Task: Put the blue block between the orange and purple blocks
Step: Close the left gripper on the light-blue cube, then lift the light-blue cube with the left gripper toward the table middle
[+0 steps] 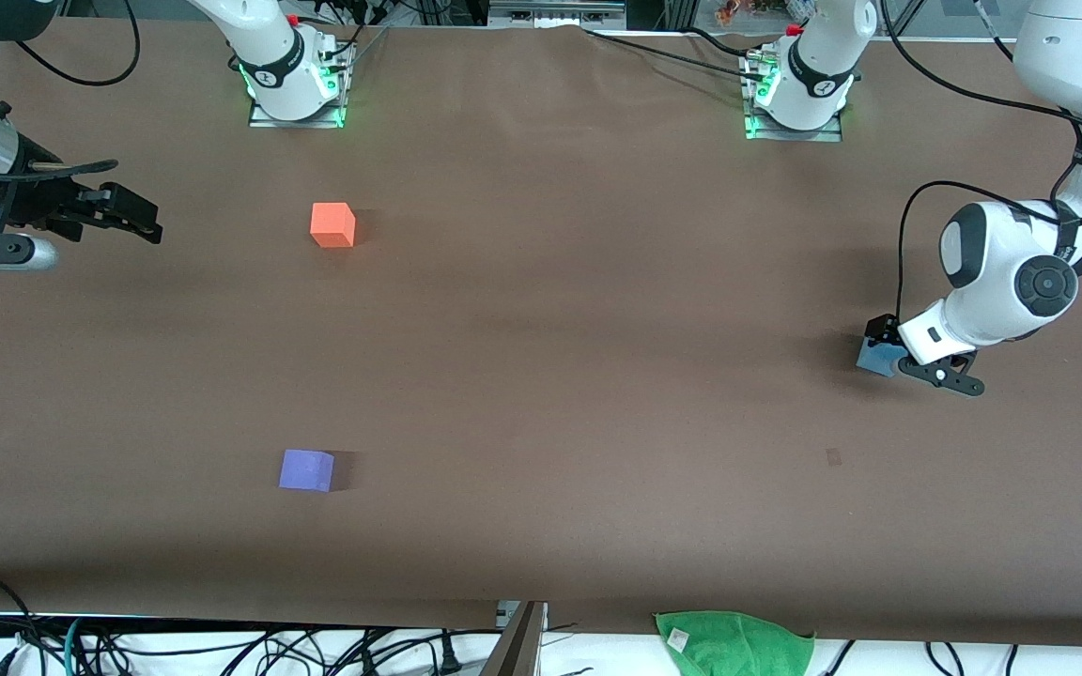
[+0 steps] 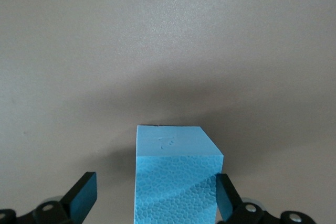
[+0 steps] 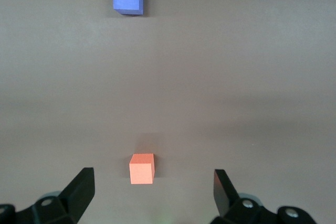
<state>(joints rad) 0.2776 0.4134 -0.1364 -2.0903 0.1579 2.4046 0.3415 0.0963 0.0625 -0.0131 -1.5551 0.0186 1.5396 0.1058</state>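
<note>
The left arm reaches down from its base, elbow bent, wrist turned low to the surface [image 1: 541, 376] at its own end. Its left end effector [image 2: 156, 196] sits low with fingers spread wide, one finger [image 2: 84, 195] apart on one side. The right arm waits at its end of the surface, its right end effector [image 3: 153, 192] held up in the air, fingers [image 3: 79, 190] spread wide and empty.

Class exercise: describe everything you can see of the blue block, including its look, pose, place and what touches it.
The blue block is a small sky-blue cube with a pebbled, foam-like matte surface. It sits flat on the brown table at the left arm's end. The left gripper is open around it, one finger on either side; whether a finger touches it is unclear.
</note>
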